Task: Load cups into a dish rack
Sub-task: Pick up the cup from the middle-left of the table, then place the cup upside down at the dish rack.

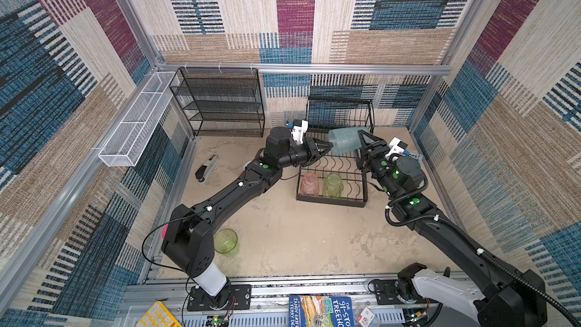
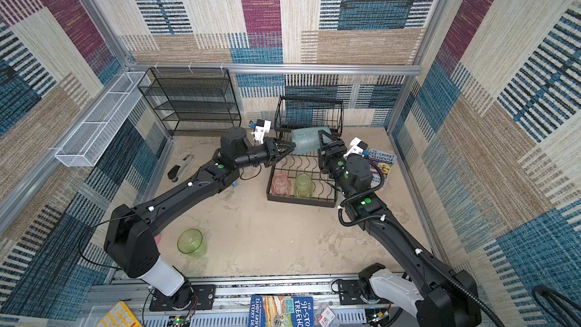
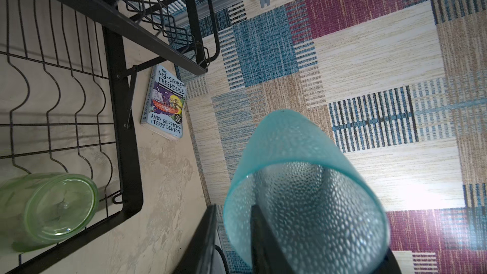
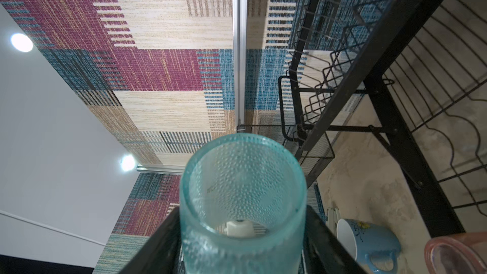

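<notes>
**Teal cup held sideways over the rack**

The tabletop [image 1: 298, 246] carries the rack [image 1: 345, 203] toward its far right, lower tray forward and upper basket at the back. Both arms reach in over the tray, one from each side, and meet at the teal cup [image 1: 344, 141]. It lies on its side in the air above the tray's rear half, just in front of the basket. The right fingers [image 1: 366, 137] clamp its base end from both sides. The left fingers [image 1: 323, 143] straddle its rim, one inside the mouth and one outside, parted wider than the wall, with a gap showing at the outer one. At the tray's near end a peach cup [image 1: 309, 184] and a green cup [image 1: 332, 186] stand mouth down, side by side. A second green cup [image 1: 225, 240] stands upright on the tabletop near the left arm's base. A mug [image 4: 369, 241] stands upright on the tabletop beside the rack.
</notes>
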`<state>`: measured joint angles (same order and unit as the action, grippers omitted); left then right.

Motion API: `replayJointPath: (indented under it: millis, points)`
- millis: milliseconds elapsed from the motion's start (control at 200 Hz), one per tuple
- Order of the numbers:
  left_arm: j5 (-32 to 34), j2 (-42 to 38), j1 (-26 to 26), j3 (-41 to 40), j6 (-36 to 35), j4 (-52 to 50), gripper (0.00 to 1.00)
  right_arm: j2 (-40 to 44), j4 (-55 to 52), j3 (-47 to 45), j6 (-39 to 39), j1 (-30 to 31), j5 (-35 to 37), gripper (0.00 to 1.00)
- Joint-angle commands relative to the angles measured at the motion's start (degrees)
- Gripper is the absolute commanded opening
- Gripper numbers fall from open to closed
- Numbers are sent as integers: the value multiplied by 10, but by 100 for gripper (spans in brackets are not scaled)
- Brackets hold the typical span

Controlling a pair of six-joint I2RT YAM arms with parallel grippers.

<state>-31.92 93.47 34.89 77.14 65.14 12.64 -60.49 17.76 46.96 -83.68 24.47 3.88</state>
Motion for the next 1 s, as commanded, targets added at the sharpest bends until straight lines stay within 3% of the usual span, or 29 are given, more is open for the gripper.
replayJointPath:
  millis: [0, 155, 381, 556, 721, 997]
  points:
    - [-24, -7, -5, 1, -20, -10, 38, 10, -13, 7, 64, 1, 45, 43]
    - [-33, -11, -18, -7, -26, -30, 53, 20, -30, 17, 141, 1, 73, 41]
    - [-33, -38, -44, -8, -97, -146, 57, 29, -68, 29, 306, 1, 111, 40]
    - [-17, -61, -62, 17, -194, -288, 58, 25, -85, 15, 404, 2, 135, 38]
    - [63, -76, -65, 69, -307, -439, 60, 18, -68, -10, 481, 1, 166, 37]
    - [146, -113, -64, 76, -394, -515, 70, -26, 6, -50, 573, 2, 206, 37]
